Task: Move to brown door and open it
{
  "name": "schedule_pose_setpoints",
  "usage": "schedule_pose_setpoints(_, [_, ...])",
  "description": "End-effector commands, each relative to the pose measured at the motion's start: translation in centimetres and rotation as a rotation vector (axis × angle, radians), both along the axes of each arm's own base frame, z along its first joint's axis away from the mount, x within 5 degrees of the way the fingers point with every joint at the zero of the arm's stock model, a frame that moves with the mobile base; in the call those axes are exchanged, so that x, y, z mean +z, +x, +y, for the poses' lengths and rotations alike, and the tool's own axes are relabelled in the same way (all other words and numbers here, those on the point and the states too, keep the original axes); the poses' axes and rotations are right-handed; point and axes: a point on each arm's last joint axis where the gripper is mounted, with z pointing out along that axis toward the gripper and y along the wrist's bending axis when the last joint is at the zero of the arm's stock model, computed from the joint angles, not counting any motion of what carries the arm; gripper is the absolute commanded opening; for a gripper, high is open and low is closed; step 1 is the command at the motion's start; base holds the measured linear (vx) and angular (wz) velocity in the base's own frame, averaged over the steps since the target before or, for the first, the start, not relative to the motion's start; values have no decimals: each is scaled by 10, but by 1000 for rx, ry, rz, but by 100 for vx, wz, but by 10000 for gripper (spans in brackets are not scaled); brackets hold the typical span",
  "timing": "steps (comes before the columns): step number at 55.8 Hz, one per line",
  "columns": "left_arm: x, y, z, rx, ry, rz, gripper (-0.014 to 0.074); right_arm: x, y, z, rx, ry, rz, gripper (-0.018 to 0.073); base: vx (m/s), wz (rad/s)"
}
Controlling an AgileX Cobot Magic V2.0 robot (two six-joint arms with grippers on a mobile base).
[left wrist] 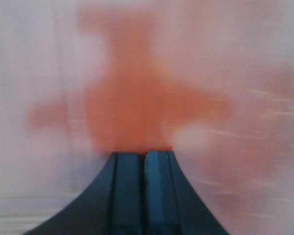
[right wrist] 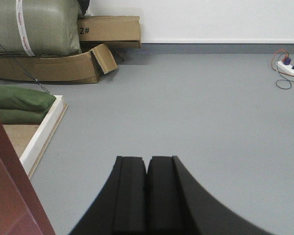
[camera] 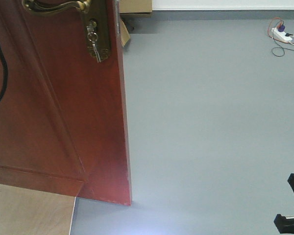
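The brown door is glossy reddish wood with a brass handle and metal keys. The grey floor looks smooth and matt. Far left sit worn cardboard boxes and green cloth sacks. Both grippers look matt black plastic.

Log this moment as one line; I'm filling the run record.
brown door: ajar, edge showing | left hand: shut, close to blurred reddish surface | right hand: shut, over grey floor
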Motion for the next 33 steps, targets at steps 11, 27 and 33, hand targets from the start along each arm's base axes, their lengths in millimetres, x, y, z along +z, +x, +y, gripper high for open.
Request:
schedule_pose_setpoints(11, [26, -12, 4, 19, -45, -136, 136, 5, 2, 0, -1, -11, -78, 0, 16, 9])
schedule_pose_setpoints(27, [26, -12, 4, 19, -45, -136, 136, 5, 2, 0, -1, -11, -78, 0, 13, 7])
schedule_pose_setpoints(33, [26, -12, 4, 19, -45, -136, 136, 5, 2, 0, -1, -11, -78, 0, 9, 6])
